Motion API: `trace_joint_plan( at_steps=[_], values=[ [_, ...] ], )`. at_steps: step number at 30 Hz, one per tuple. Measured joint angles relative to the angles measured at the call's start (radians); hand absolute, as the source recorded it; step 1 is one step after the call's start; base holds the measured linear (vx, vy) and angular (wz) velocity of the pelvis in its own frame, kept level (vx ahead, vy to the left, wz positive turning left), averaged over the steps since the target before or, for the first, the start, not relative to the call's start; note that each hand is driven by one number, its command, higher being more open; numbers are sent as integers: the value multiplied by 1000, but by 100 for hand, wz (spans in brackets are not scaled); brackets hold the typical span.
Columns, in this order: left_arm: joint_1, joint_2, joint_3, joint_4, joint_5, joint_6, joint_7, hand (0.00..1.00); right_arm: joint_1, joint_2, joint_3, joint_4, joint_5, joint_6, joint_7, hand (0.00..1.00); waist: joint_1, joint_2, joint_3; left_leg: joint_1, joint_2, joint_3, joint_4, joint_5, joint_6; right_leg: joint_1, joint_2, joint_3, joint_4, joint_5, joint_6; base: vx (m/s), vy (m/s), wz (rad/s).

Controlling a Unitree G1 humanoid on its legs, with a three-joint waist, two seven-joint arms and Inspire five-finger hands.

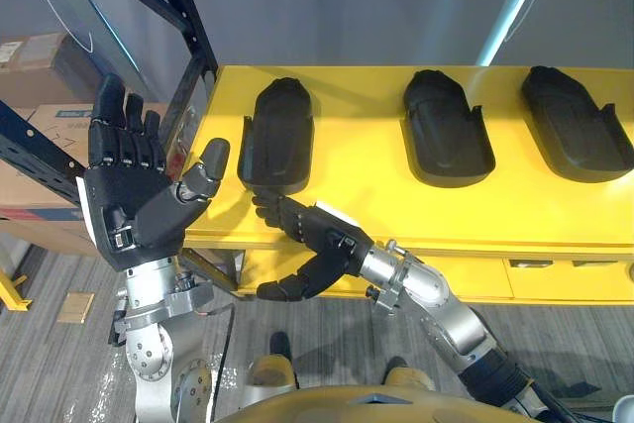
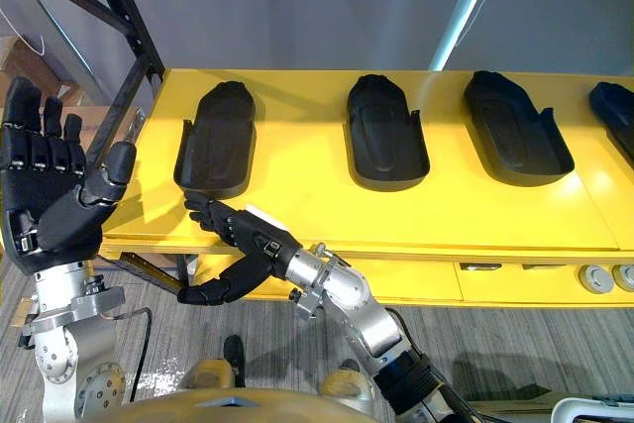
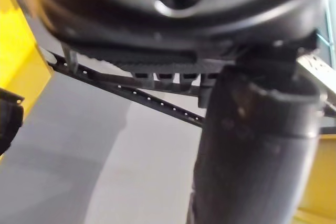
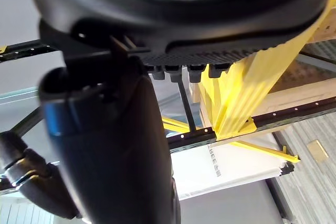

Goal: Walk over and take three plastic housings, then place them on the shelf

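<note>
The robot's left hand is raised at the left of the frame, palm forward, fingers straight and thumb splayed, holding nothing. At lower centre, the right hand reaches to the front edge of the yellow counter. Its fingers are extended over the lip and its thumb hangs wide below, closed on nothing. Its fingertips sit just below the leftmost housing; whether they touch it cannot be told.

Three black plastic housings lie apart in a row across the counter: the leftmost, the middle housing and the third housing. A dark shape, cut off at the right edge of the right eye view, may be a fourth. A dark metal rack rises at upper left, with cardboard boxes behind it.
</note>
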Motion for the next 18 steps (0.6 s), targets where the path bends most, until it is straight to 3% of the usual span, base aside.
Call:
trace_joint_plan(
  at_steps=[10, 18],
  values=[
    [21, -1, 0, -4, 3, 2, -8, 100, -11, 25, -38, 35, -2, -27, -80, 100, 0, 5, 4, -2, 0, -1, 0, 0, 0, -9, -4, 0, 19, -9, 1, 0, 0, 0],
    [28, -2, 0, -4, 4, 12, -15, 100, -15, 46, -59, 35, -90, -49, -127, 100, 0, 14, 12, -1, 0, -5, 3, -2, -1, -14, -10, -1, 42, -26, -2, 0, 0, 0]
  ],
)
